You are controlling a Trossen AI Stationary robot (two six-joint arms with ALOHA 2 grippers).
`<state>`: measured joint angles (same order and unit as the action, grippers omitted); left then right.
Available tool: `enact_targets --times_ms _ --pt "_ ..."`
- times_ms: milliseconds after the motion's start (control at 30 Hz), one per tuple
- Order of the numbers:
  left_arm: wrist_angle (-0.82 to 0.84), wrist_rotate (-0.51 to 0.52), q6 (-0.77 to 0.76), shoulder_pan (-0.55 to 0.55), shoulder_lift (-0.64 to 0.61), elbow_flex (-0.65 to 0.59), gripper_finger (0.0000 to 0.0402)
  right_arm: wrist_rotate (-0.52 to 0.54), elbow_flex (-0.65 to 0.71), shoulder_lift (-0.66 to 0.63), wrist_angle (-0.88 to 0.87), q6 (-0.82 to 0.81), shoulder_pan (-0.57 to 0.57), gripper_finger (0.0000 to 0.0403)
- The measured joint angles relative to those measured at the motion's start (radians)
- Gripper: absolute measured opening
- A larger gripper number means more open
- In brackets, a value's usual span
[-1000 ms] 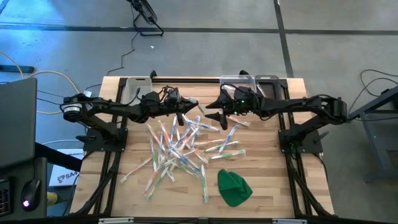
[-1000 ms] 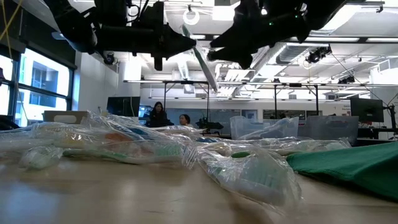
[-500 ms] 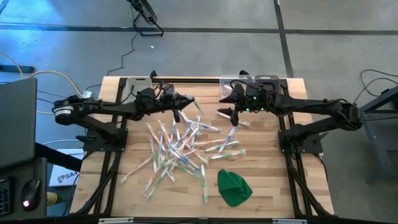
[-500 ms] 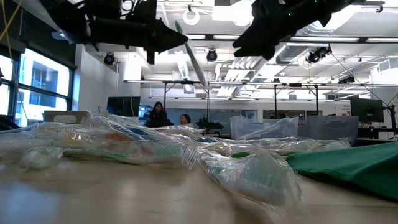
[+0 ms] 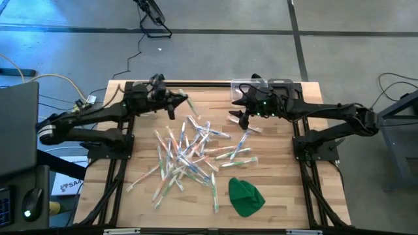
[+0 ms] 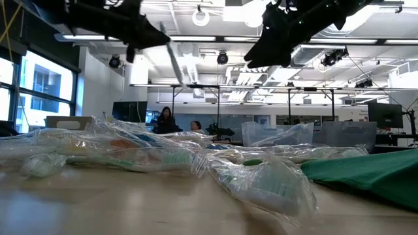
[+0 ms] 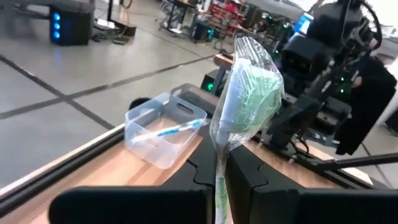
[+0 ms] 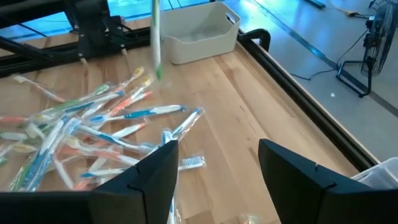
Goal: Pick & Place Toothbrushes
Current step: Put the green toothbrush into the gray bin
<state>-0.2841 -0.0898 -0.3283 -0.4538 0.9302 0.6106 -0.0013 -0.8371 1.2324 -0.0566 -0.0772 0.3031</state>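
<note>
Several wrapped toothbrushes lie in a loose pile on the middle of the wooden table. One wrapped toothbrush with a green head is up in the air over the table's far left part, and my left gripper is shut on it. In the low view this toothbrush slants down from the gripper. My right gripper hovers open above the pile's far right edge, nothing between its fingers. My left gripper pinches the wrapped toothbrush between its two fingers, on the wrapped shaft just behind the green head. The fingers come about level from the table's left. The head end sticks out past the fingertips and the brush is lifted clear of the table.
An opaque light grey-beige bin stands at the table's far left. A clear bin at the far right holds a blue toothbrush. A green cloth lump lies near the front right. People sit in the room behind.
My left gripper has risen and drawn back toward the table's far left corner, staying shut on the green-headed toothbrush and carrying it away from above the pile. My right gripper has shifted a little toward the table's right edge, staying open.
</note>
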Motion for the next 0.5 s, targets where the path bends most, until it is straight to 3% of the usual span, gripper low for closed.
enact_targets --times_ms 200,500 --pt "0.224 0.094 -0.031 -0.062 -0.191 0.0 0.0006 0.0 0.0 0.0 -0.001 0.0 0.0 0.0215" --pt "0.536 0.496 -0.071 -0.137 -0.35 0.0 0.0006 0.003 0.0 0.0 -0.005 -0.001 0.0 0.0215"
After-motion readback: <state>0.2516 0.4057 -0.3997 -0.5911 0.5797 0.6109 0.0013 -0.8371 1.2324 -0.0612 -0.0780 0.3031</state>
